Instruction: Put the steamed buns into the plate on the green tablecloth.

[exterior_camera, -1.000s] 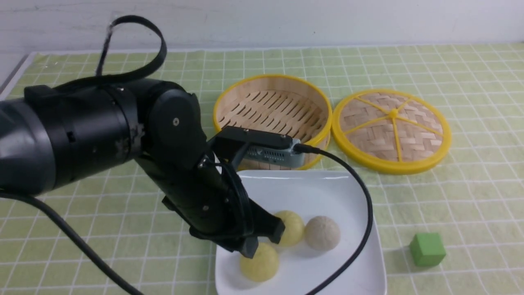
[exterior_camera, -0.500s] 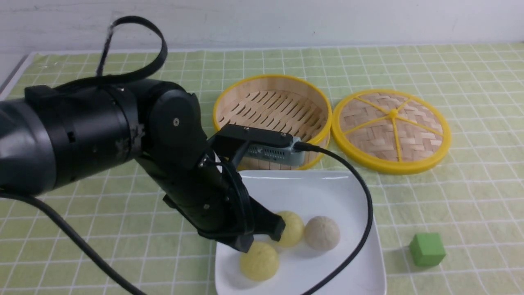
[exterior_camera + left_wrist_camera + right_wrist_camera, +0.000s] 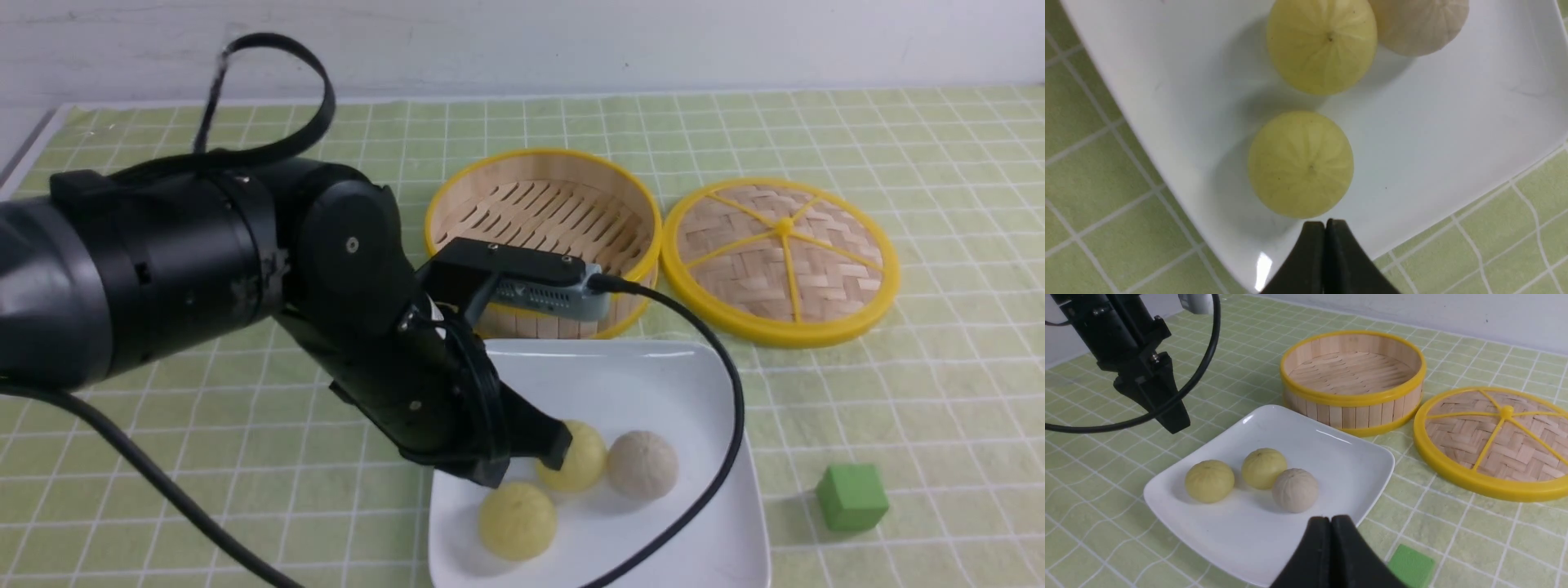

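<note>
The steamed buns (image 3: pixel 581 467), all three, lie in the plate (image 3: pixel 653 384) on the green tablecloth (image 3: pixel 898 392), near of the steamer (image 3: pixel 543 216), and we note that the left end effector (image 3: pixel 1325 228), fully closed and empty, is clear of the nearest bun (image 3: pixel 518 519), so we judge placement complete.

The front view looks forward and down from the near side, taking in the green tablecloth (image 3: pixel 898 408) widely. The left wrist view looks straight down, very close above the near-left part of the plate (image 3: pixel 1433 143). The right wrist view sits low at the near right, facing far and left. All three share the plate and the steamed buns (image 3: pixel 518 520).
</note>
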`<act>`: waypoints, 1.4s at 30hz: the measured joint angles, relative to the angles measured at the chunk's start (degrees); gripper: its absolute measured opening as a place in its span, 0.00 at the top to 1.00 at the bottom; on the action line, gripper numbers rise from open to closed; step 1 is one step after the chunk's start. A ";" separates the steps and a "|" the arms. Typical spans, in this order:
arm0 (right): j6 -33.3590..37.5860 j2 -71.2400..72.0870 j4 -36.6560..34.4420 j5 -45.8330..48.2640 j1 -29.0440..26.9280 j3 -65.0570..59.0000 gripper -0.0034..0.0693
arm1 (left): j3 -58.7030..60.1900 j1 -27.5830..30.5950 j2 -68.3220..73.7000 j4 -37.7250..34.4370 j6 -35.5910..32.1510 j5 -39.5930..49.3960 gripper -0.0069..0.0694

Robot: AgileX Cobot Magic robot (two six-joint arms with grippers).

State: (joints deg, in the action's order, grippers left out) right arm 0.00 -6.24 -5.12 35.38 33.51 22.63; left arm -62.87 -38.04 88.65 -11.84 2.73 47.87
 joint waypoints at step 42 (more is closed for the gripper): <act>0.00 6.94 6.53 -11.57 -31.97 -23.50 0.90 | 1.72 0.00 -31.79 12.61 5.15 13.98 0.89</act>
State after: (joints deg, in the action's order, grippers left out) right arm 0.00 0.70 1.41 23.81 1.53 -0.87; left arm -61.16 -38.04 56.86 0.78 7.89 61.85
